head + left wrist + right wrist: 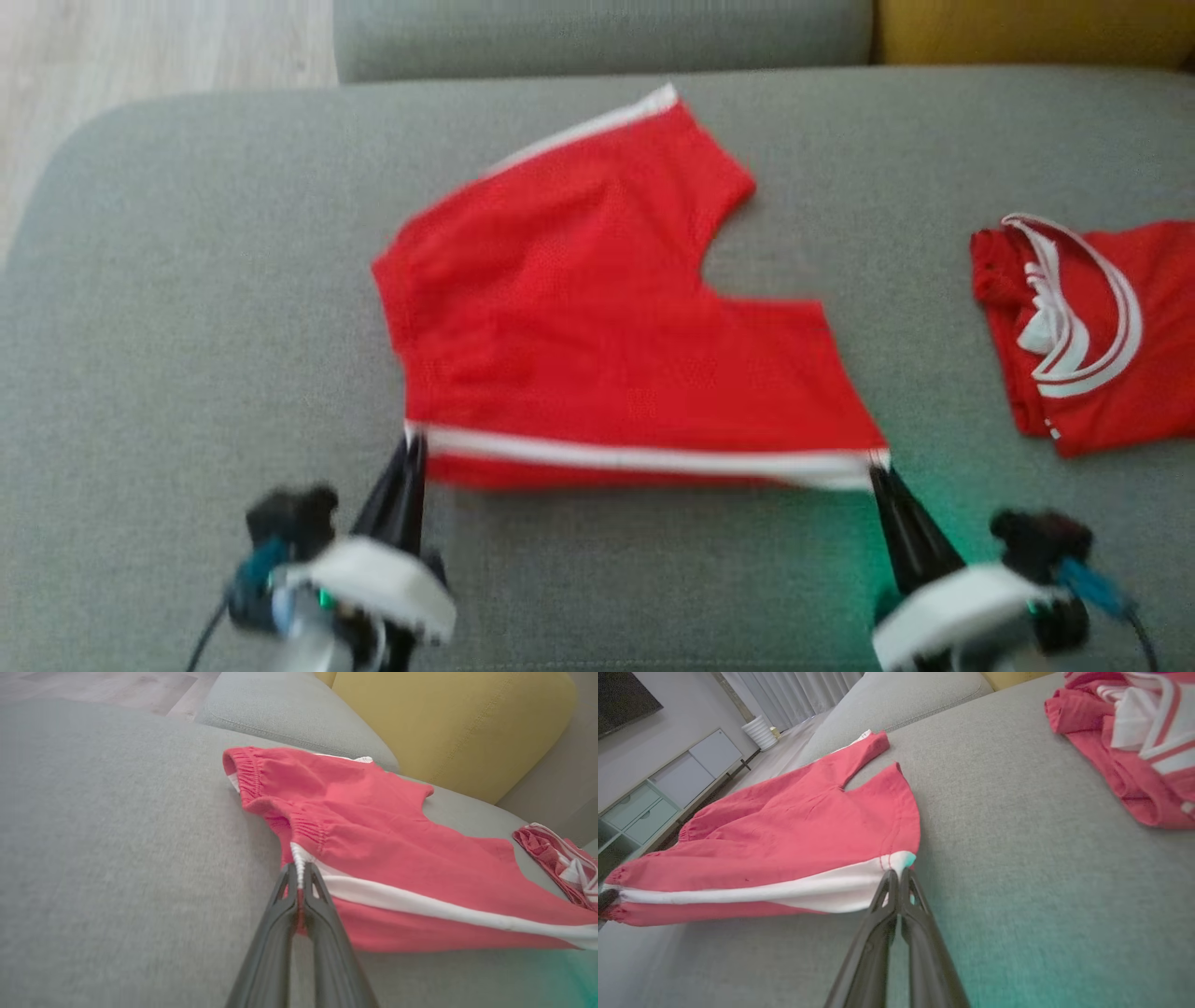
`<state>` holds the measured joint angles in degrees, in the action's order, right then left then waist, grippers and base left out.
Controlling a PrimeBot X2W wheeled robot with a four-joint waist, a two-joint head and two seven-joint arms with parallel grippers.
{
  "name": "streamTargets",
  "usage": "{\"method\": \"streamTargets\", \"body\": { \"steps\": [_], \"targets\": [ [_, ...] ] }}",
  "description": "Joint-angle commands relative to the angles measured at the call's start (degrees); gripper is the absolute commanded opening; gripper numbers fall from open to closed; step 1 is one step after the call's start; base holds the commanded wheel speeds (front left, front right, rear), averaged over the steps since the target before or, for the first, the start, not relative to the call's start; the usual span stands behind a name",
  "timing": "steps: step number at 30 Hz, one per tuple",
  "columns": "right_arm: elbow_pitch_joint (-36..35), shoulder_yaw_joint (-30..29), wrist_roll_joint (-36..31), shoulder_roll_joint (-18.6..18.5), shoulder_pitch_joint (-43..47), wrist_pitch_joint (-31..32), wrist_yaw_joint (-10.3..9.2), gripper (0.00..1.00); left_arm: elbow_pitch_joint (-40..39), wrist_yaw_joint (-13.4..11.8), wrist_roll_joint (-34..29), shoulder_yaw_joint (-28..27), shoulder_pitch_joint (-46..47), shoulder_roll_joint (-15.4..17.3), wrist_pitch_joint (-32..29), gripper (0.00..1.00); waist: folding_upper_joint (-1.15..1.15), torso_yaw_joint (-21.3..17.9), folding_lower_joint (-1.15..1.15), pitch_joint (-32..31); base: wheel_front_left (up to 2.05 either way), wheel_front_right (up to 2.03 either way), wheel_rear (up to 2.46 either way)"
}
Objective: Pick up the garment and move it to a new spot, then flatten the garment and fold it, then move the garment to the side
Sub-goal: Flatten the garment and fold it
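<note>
Firmly shut on the white-striped near edge of the red shorts [597, 317], left gripper [415, 450] at seven o'clock and right gripper [878, 464] at five, shorts spread mid-seat on the grey sofa [187, 280], well apart from a second red garment [1102, 373] at three.

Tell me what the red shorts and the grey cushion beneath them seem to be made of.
The red shorts look like thin, soft, matte cloth, possibly sports polyester: they drape and gather at an elastic waistband. The grey cushion looks like matte upholstery fabric with a fine heathered weave.
</note>
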<state>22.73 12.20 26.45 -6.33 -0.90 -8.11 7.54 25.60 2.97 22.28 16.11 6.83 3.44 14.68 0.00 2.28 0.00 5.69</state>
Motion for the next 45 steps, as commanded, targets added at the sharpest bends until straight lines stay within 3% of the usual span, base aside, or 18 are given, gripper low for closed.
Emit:
{"method": "streamTargets", "body": {
  "steps": [1,7,11,16,22,31,40,41,45],
  "targets": [
    [-4.9,-0.3,-1.4,0.0,2.2,1.4,-0.05,0.0,-3.4,-0.6,-0.1,-2.0,-0.9,1.3,0.2,0.0,0.0,-0.2,0.0,-1.6,0.0,0.0,0.0],
    [-21.6,-6.4,-5.2,2.2,16.1,11.4,-0.05,0.0,-14.2,-3.5,0.8,-2.3,-11.1,2.6,-3.5,0.0,0.0,-0.2,0.0,-4.3,0.0,0.0,0.0],
    [-29.1,-8.2,-6.1,3.1,22.3,16.9,-0.05,0.0,-21.4,-5.8,1.8,-2.8,-17.3,3.1,-6.7,0.0,0.0,-0.8,0.0,-5.6,0.0,0.0,0.0],
    [-33.8,-9.6,-6.3,3.4,25.5,20.3,-0.05,0.0,-27.0,-7.5,2.6,-3.1,-21.3,3.4,-8.8,0.0,0.0,-0.7,0.0,-6.1,0.0,0.0,0.0],
    [-34.3,-10.1,-6.6,3.4,22.4,21.7,-0.05,0.0,-28.1,-7.6,3.0,-3.2,-20.2,3.7,-10.0,0.0,0.0,-0.2,0.0,-5.9,0.0,0.0,0.0],
    [-26.0,-8.3,-6.7,-0.1,0.4,20.9,-0.05,0.0,-24.4,-4.9,3.7,-2.6,-6.5,4.2,-12.9,0.0,0.0,2.6,0.0,1.5,0.0,0.0,0.0],
    [-6.0,-0.9,-3.3,-5.2,-27.2,16.8,-0.05,0.0,-13.9,-1.6,6.4,-2.2,10.9,1.9,-12.6,0.0,0.0,7.0,0.0,10.6,0.0,0.0,0.0],
    [-1.2,1.1,-2.3,-5.7,-31.9,15.4,-0.05,0.0,-11.1,-1.0,7.0,-1.9,13.8,1.4,-12.0,0.0,0.0,7.8,0.0,11.8,0.0,0.0,0.0],
    [7.5,5.0,-0.1,-6.1,-39.2,12.9,-0.05,0.0,-5.9,-0.3,7.7,-1.0,18.2,0.6,-10.9,0.0,0.0,9.1,0.0,13.8,0.0,0.0,0.0]
  ]
}}
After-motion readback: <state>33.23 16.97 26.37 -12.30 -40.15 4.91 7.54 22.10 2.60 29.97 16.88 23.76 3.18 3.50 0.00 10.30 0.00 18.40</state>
